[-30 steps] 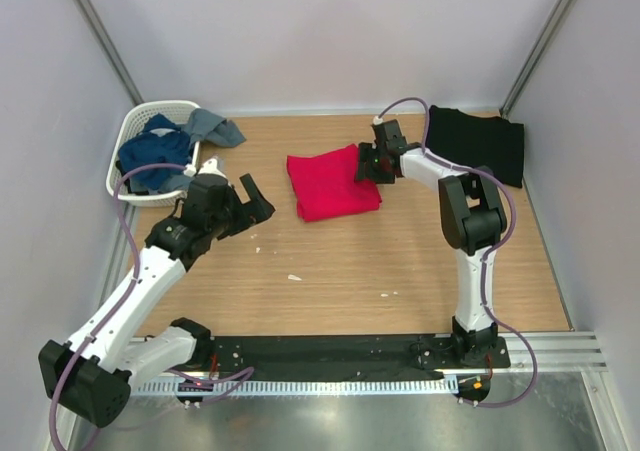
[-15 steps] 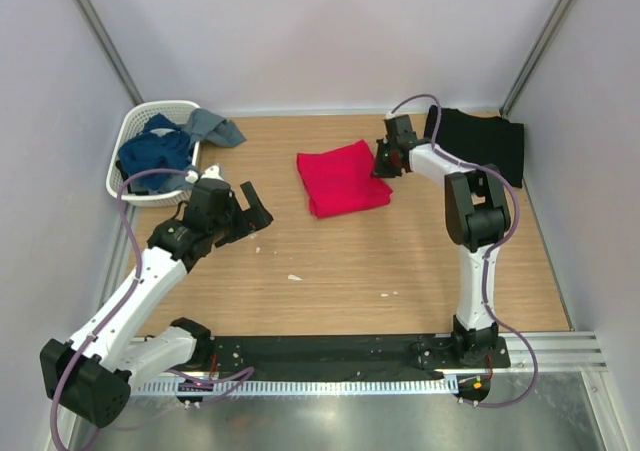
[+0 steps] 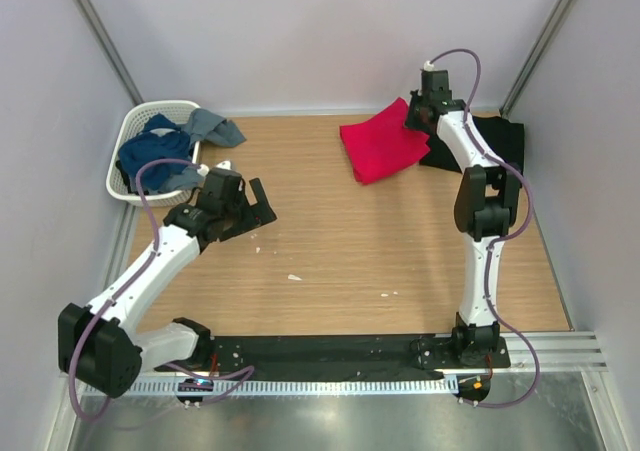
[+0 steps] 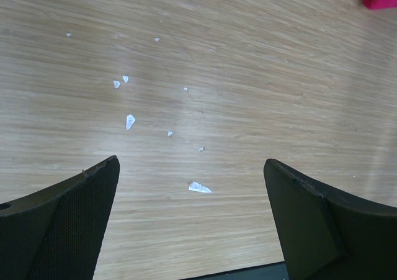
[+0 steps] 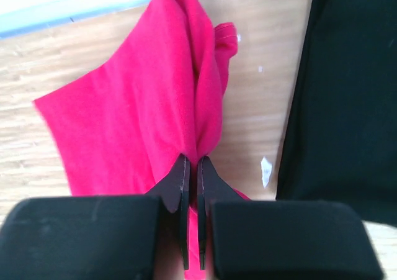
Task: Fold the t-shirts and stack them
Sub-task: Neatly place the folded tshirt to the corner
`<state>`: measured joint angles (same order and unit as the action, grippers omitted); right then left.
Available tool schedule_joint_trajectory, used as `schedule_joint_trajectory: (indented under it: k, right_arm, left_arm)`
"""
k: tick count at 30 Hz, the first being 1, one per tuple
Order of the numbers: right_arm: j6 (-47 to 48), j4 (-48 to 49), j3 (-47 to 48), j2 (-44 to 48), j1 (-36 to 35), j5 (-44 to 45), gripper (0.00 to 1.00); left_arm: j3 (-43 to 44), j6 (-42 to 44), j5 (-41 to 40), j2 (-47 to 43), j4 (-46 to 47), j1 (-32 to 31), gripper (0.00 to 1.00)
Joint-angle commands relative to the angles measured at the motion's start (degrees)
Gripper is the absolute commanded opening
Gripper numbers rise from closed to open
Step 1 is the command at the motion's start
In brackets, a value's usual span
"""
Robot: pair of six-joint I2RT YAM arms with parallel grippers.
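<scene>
Wood-grain table (image 3: pixel 340 261); plain pale lilac walls (image 3: pixel 300 31); possibly metal corner posts (image 3: pixel 100 41); even light

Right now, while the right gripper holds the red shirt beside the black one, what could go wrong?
The right gripper pinches only a bunched ridge of the red shirt, so the cloth may slip out or the fold may come undone. The black shirt lies close by; loose red cloth could ruck its edge. The left gripper, open and far off, cannot steady anything.
</scene>
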<state>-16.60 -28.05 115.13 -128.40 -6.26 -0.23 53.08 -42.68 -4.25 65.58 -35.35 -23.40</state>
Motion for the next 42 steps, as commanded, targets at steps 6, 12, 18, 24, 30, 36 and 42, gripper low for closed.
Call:
schedule_joint_trajectory:
  k: [6,12,18,24,30,36,42]
  right_arm:
    - [5.3,-4.5,11.3,-0.9,1.3,5.1,0.01]
    - [7.8,-5.3,13.0,0.3,4.1,5.5,0.01]
    - [10.0,-5.6,15.6,0.6,5.6,5.5,0.01]
    - [8.8,-6.0,16.6,0.7,8.7,6.7,0.01]
    - [9.6,-6.2,19.4,0.2,10.7,8.9,0.01]
    - [9.7,-7.7,21.5,0.8,11.4,4.5,0.01]
    - [11.1,-7.9,23.6,0.6,11.4,5.2,0.01]
  left_arm:
    - [5.5,2.6,3.5,6.5,3.3,0.7,1.0]
    - [7.5,4.7,4.0,9.5,3.0,2.0,1.0]
    - [9.4,5.1,7.5,12.0,3.6,2.9,1.0]
    - [8.1,4.6,9.4,12.6,6.4,2.9,1.0]
    - [6.1,4.4,10.1,12.4,7.8,2.9,1.0]
    - [4.8,4.1,11.5,13.7,9.2,3.0,1.0]
    - [4.8,4.1,12.2,14.4,9.9,2.9,1.0]
